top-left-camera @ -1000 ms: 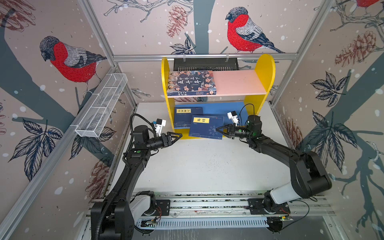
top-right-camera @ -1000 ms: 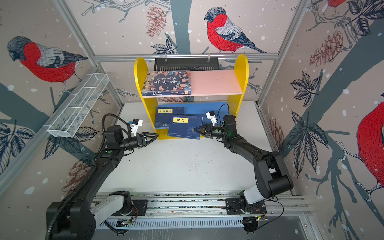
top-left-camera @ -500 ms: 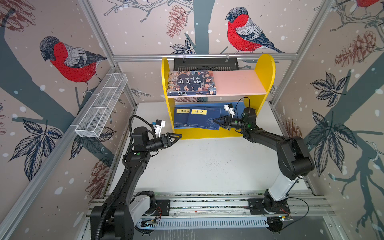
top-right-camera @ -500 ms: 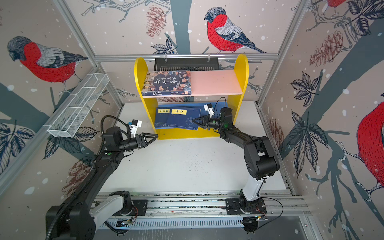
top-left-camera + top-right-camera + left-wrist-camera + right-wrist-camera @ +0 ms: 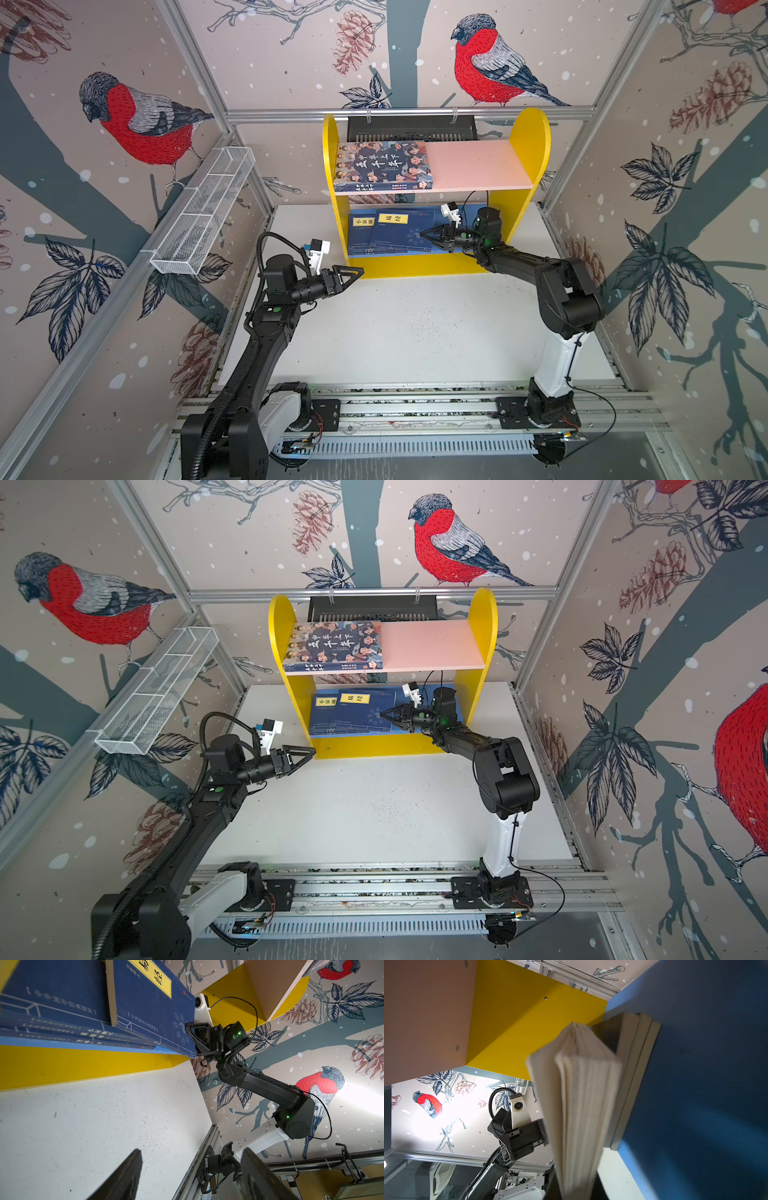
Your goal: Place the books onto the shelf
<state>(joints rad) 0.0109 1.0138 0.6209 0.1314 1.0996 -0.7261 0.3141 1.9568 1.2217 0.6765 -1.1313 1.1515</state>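
Top view: the right gripper pinches the top blue book on the low board of the shelf; the big book lies up top. Left wrist view: the left gripper has its fingers apart. Right wrist view: the pinched book's pages, close up.

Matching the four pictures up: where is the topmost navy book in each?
In both top views: navy book atop the pile, lower tier.
Left wrist: label showing, right gripper at its edge.
Right wrist: fanned page edges, close up.
Shared landmark: yellow shelf.
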